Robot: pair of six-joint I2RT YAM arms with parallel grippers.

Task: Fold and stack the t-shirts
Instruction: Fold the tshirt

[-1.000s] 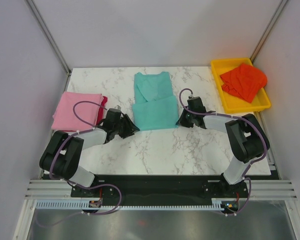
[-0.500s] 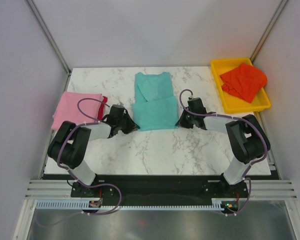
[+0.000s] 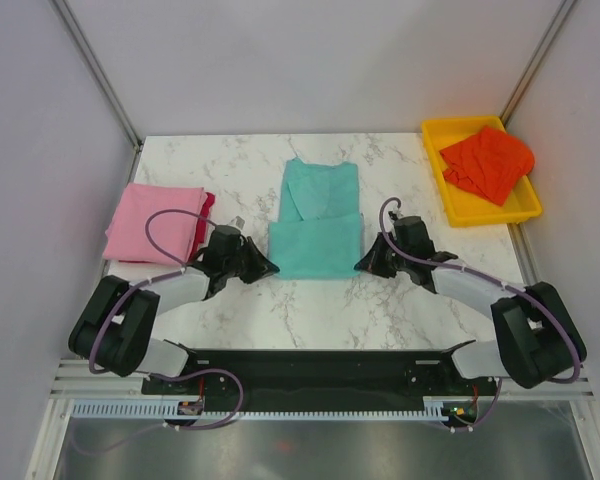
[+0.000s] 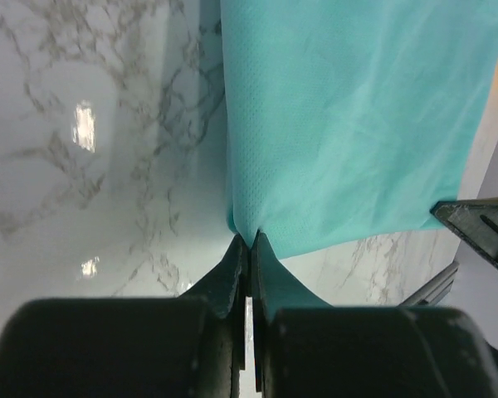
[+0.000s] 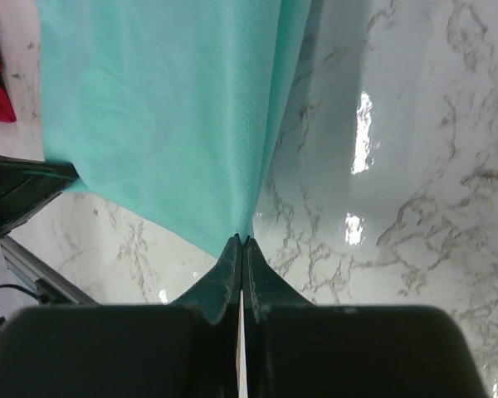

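Four shirts: we see the pink t-shirt (image 3: 155, 222) folded on the crimson t-shirt (image 3: 209, 207) at left. Our left gripper (image 3: 270, 266) is closed tight on the central teal t-shirt (image 3: 320, 240)'s near left corner, and our right gripper (image 3: 361, 266) is closed on its near right corner. The orange-red t-shirt (image 3: 487, 162) lies in the yellow tray (image 3: 467, 208).

No legible txt anywhere.

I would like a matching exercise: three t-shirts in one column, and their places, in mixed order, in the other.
1. teal t-shirt
2. pink t-shirt
3. orange-red t-shirt

A. in the yellow tray
B. folded, at the left side of the table
C. mid-table, near corners pinched by the left gripper and right gripper

Pairs: 1-C; 2-B; 3-A
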